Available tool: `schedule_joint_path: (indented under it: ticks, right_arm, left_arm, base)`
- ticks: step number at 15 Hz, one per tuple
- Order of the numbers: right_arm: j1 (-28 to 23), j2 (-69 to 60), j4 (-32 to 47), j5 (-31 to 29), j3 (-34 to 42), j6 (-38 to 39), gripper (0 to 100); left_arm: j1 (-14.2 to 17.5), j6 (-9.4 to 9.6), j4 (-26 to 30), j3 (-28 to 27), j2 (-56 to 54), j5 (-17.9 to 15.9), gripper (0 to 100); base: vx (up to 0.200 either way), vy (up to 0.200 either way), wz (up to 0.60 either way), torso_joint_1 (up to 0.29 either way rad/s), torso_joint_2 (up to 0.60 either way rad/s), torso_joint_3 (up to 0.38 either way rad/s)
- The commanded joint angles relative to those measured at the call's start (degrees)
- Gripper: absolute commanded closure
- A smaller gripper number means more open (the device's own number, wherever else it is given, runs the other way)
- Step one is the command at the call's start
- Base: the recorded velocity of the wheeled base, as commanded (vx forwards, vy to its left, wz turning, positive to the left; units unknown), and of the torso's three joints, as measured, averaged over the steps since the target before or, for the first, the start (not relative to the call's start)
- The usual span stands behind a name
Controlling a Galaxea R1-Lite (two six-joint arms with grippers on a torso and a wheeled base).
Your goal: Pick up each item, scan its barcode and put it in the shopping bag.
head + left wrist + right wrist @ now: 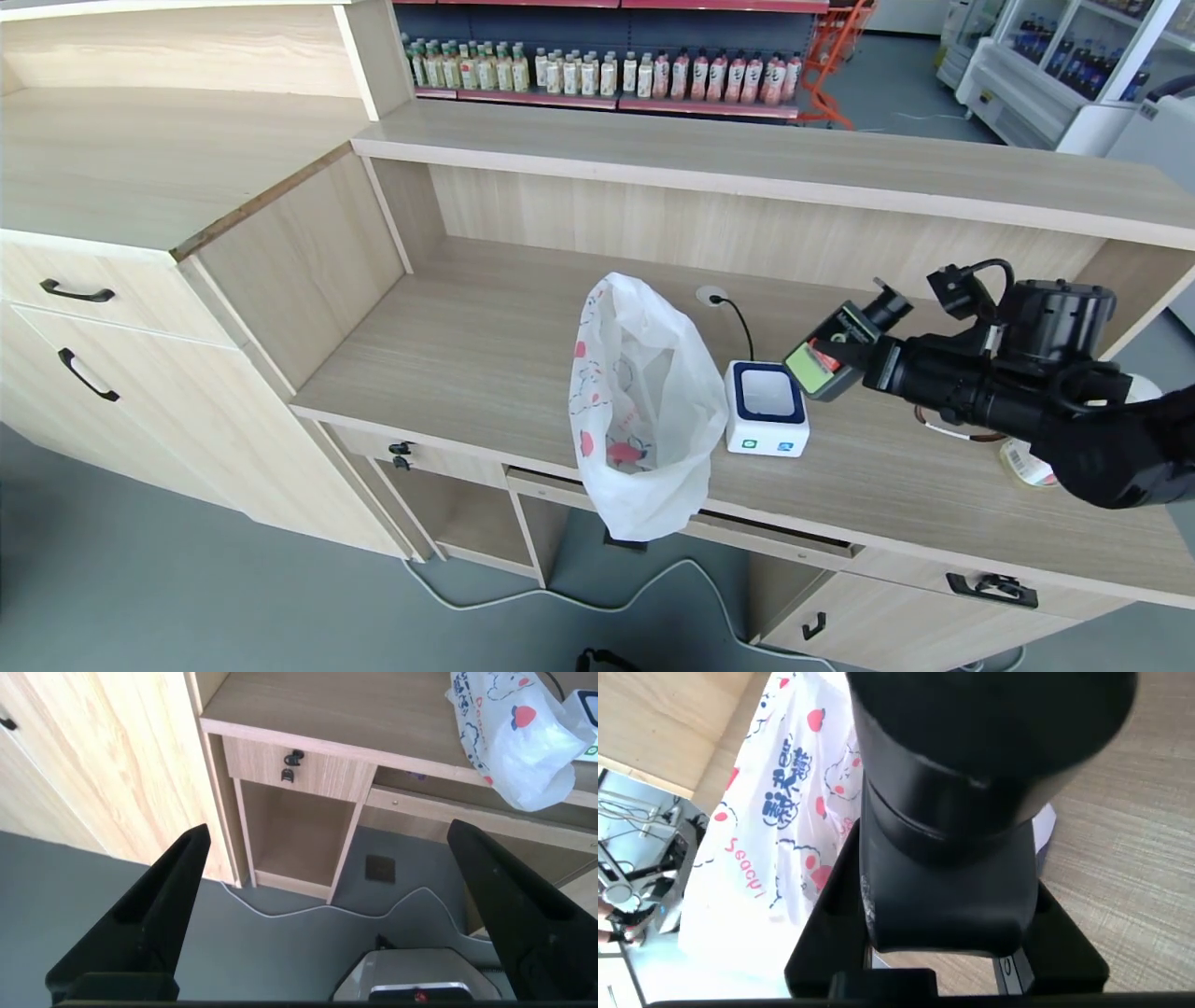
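Bright even indoor light, soft shadows on the counter (467,355), shopping bag (644,373) glowing white, head view edges bowed

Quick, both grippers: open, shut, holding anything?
Left gripper: open, jaws wide apart, nothing between them.
Right gripper: closed on a small dark bottle with a green label, held by the scanner.

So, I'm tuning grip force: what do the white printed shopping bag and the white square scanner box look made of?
White printed shopping bag: probably thin plastic film, translucent, crinkled, sagging over the counter edge. White square scanner box: likely hard moulded plastic, with smooth faces and rounded corners.
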State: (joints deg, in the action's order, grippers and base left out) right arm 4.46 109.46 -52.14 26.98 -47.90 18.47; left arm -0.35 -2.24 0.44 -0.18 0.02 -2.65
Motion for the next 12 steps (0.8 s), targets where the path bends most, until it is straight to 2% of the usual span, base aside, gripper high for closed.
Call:
schedule_joint_path:
  ticks: [1,12]
  right_arm:
    - [1.9,4.4,0.2,0.0,-2.8,1.0,100]
    - [6.7,8.3,0.3,-3.1,-7.7,0.0,100]
  left_arm:
    - [0.0,-0.04,0.0,0.0,0.0,0.0,0]
    - [0.0,0.05,0.0,0.0,0.0,0.0,0]
  base:
    - [0.0,0.0,0.0,0.0,0.0,0.0]
    - [0.0,0.0,0.0,0.0,0.0,0.0]
